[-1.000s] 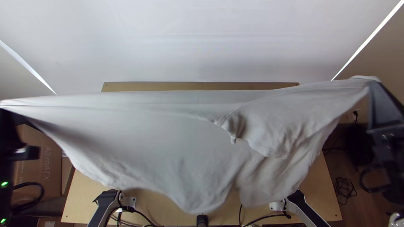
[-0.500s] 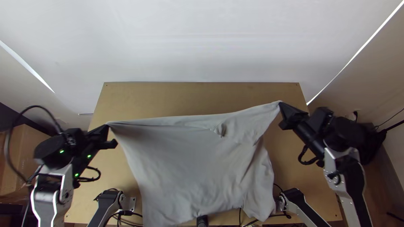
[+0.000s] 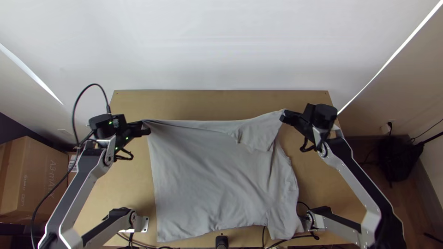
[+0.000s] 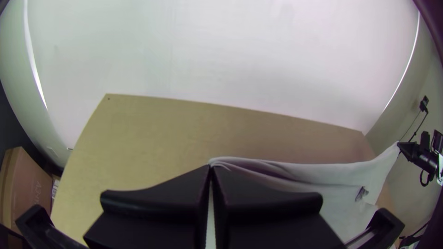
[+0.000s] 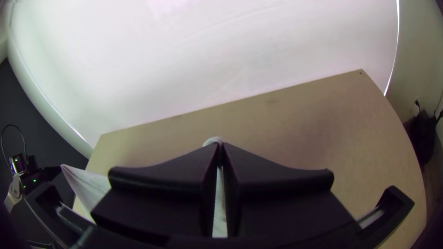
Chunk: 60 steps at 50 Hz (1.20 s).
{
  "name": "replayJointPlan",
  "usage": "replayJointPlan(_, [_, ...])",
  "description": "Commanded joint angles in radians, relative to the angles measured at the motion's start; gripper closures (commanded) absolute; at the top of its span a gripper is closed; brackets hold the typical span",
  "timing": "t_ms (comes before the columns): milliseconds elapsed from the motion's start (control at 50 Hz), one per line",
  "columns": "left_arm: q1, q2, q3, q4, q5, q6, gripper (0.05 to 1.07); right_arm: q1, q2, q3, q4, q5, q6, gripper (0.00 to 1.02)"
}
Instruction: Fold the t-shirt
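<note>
ok so this light grey cloth t-shirt [image 3: 207, 175] looks like an easy one weight-wise: thin, light, floppy, nothing fragile about it. the catch is it's so limp it has no shape of its own, so it'll sag or wrinkle wherever nobody's pulling. doesn't look slippery to me, but i'd want a proper bite of fabric, not just the very edge. best grab spots imo are the two far corners, cause a bit of tension between them keeps that top edge straight.

and that's where the hands are. left hand [image 4: 211, 167], wide flat black fingers, is closed with the tips pinching one far corner. right hand [image 5: 220, 145], same type, is also closed, tips together on the other far corner. neither is open by more than the cloth between the tips, as far as i can tell.

the shirt spans between the two hands and hangs down from them toward the arm bases, spread over the light wooden tabletop [image 3: 207, 104]. the edge between the hands is pretty taut, with a few folds running in from the left hand. next to the right hand there's a loose flap [image 3: 259, 136], maybe a sleeve, folded over with a little pucker. i'd watch that bit, it could crease under when you fold.
</note>
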Motion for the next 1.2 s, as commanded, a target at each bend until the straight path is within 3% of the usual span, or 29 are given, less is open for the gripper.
replayJointPlan(0, [0.013, 0.128, 0.032, 0.066, 0.009, 0.025, 1.05, -0.026, 0.138, 0.067, 0.052, 0.010, -0.029, 1.00])
replayJointPlan(400, [0.046, 0.571, 0.329, 0.154, 0.012, 0.036, 1.05, -0.075, 0.564, 0.398, 0.083, 0.012, -0.044, 1.00])
replayJointPlan(800, [0.054, 0.873, 0.624, 0.144, 0.003, 0.002, 1.05, -0.075, 0.839, 0.714, 0.065, 0.105, -0.041, 1.00])
replayJointPlan(840, [0.053, 0.876, 0.633, 0.146, 0.000, -0.004, 1.05, -0.075, 0.849, 0.731, 0.060, 0.109, -0.041, 0.96])
replayJointPlan(860, [0.051, 0.876, 0.635, 0.148, -0.002, -0.005, 1.04, -0.075, 0.849, 0.737, 0.060, 0.110, -0.040, 0.89])
replayJointPlan(900, [0.046, 0.869, 0.635, 0.146, -0.002, -0.007, 0.91, -0.075, 0.851, 0.743, 0.060, 0.112, -0.040, 0.72])
replayJointPlan(940, [0.042, 0.856, 0.636, 0.140, -0.002, -0.012, 0.67, -0.075, 0.849, 0.743, 0.060, 0.112, -0.041, 0.55])
replayJointPlan(1000, [0.033, 0.838, 0.647, 0.092, 0.001, -0.018, 0.28, -0.077, 0.839, 0.743, 0.054, 0.112, -0.043, 0.13])
replayJointPlan(1020, [0.028, 0.835, 0.653, 0.082, 0.003, -0.018, 0.16, -0.077, 0.834, 0.745, 0.046, 0.112, -0.043, 0.04])
replayJointPlan(1040, [0.025, 0.830, 0.659, 0.068, 0.005, -0.018, 0.09, -0.077, 0.829, 0.748, 0.039, 0.112, -0.043, 0.03])
replayJointPlan(1180, [0.022, 0.754, 0.658, 0.023, 0.006, -0.010, 0.10, -0.090, 0.759, 0.757, -0.012, 0.112, -0.037, 0.03])
